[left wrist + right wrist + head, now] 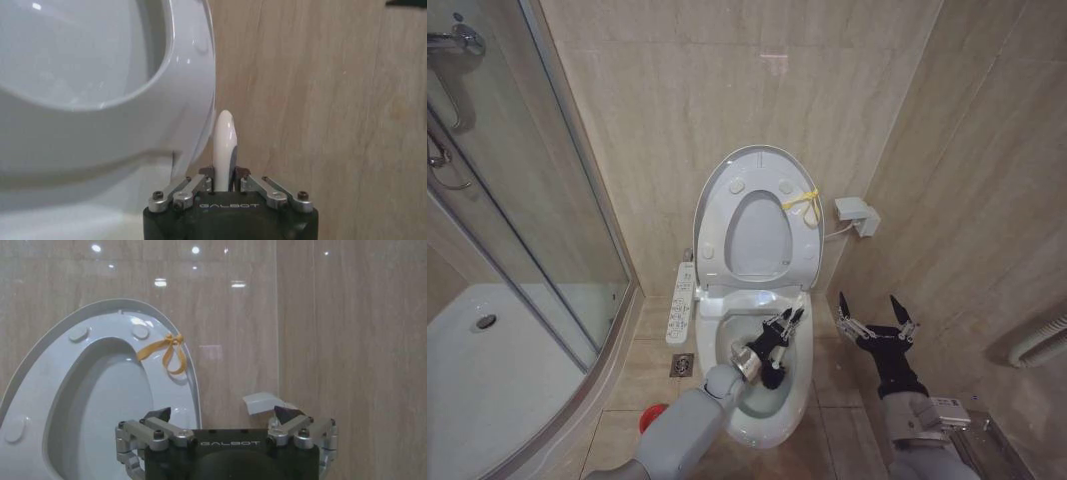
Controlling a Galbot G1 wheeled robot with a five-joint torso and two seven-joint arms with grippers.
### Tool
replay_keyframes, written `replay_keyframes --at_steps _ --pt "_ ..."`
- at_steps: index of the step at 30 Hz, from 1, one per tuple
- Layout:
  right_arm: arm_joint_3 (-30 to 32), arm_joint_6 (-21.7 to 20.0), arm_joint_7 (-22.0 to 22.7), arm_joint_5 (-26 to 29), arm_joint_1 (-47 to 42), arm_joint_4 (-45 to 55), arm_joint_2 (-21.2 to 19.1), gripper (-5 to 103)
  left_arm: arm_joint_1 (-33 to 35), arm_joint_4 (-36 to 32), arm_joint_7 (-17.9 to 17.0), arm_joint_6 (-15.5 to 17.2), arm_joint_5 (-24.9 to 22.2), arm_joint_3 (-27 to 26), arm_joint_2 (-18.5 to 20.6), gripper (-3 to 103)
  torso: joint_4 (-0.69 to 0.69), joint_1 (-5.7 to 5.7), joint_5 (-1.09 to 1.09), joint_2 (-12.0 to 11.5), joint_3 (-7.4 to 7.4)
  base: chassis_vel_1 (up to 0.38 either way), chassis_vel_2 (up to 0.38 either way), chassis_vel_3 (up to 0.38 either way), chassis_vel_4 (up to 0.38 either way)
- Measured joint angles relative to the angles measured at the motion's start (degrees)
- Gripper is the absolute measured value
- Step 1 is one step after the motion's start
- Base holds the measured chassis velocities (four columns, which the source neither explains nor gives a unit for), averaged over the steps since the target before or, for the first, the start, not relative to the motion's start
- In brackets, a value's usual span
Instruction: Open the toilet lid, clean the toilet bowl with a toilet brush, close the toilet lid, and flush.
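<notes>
The toilet lid point(757, 163) stands raised against the back wall with the ring seat point(715, 235) in front of it; a yellow tie point(801, 200) hangs at its right edge. Below, the toilet bowl point(772, 425) lies uncovered. My left gripper point(787, 318) hovers over the bowl, pointing toward the wall. In the left wrist view this gripper point(225, 172) is shut on the toilet brush's white handle point(225, 135), whose rounded tip sticks out past the fingers; the bristle head is hidden. My right gripper point(869, 305) stands open beside the toilet's right side, empty. From the right wrist, that gripper point(223, 414) faces the wall just right of the lid point(87, 337).
A white button panel point(683, 303) runs along the bowl's left side. On the floor left of the toilet are a drain point(682, 365) and a red cup point(653, 415). The glass shower enclosure point(527, 250) and its tray point(487, 380) close the left. A white wall box point(855, 213) sits at the right.
</notes>
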Motion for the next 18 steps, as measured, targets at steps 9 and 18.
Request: replay_keyframes --at_steps 9,18 --pt "0.00 0.00 0.00 0.00 0.00 0.00 0.00 100 0.06 2.97 0.62 -0.52 0.22 -0.48 0.66 19 0.02 0.00 0.00 0.00 0.00 0.000 0.000 0.000 0.000" --pt "0.00 0.00 0.00 0.00 0.00 0.00 0.00 100 5.56 -6.89 -0.57 0.73 0.84 -2.23 4.25 19 0.01 0.00 0.00 0.00 0.00 0.000 0.000 0.000 0.000"
